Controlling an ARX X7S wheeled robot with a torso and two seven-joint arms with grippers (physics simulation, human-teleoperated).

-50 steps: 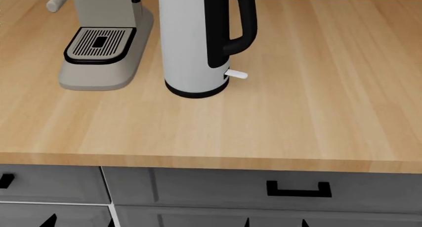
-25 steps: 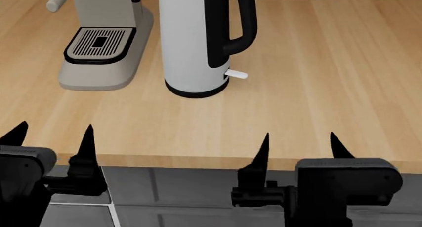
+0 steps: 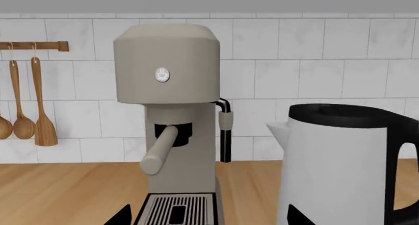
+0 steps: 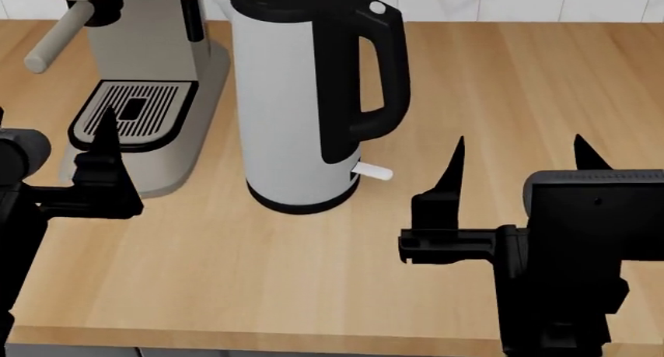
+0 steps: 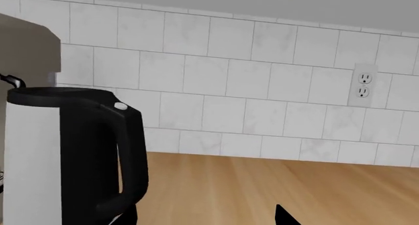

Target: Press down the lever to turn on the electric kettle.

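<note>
The electric kettle [image 4: 291, 108] is tall and white with a black lid and a black loop handle [image 4: 379, 77]. It stands upright at the middle of the wooden counter. The lever [image 4: 374, 172], a small white tab, sticks out near its base under the handle. My right gripper [image 4: 518, 151] is open and empty, to the right of the lever and nearer the counter's front. My left gripper [image 4: 52, 127] is open and empty in front of the espresso machine. The kettle also shows in the left wrist view [image 3: 334, 171] and the right wrist view [image 5: 33, 161]. Both wrist views show only spread fingertips [image 3: 296, 216] [image 5: 285, 216].
A beige espresso machine [image 4: 135, 77] with a slotted drip tray [image 4: 133, 112] stands just left of the kettle. Wooden spoons [image 3: 26, 102] hang on the tiled back wall. A wall outlet [image 5: 364, 85] is at the far right. The counter's front edge [image 4: 311, 345] is near.
Both arms have risen and moved forward over the counter, both grippers still open. The head view has shifted, so the kettle sits lower in it and its lid shows.
</note>
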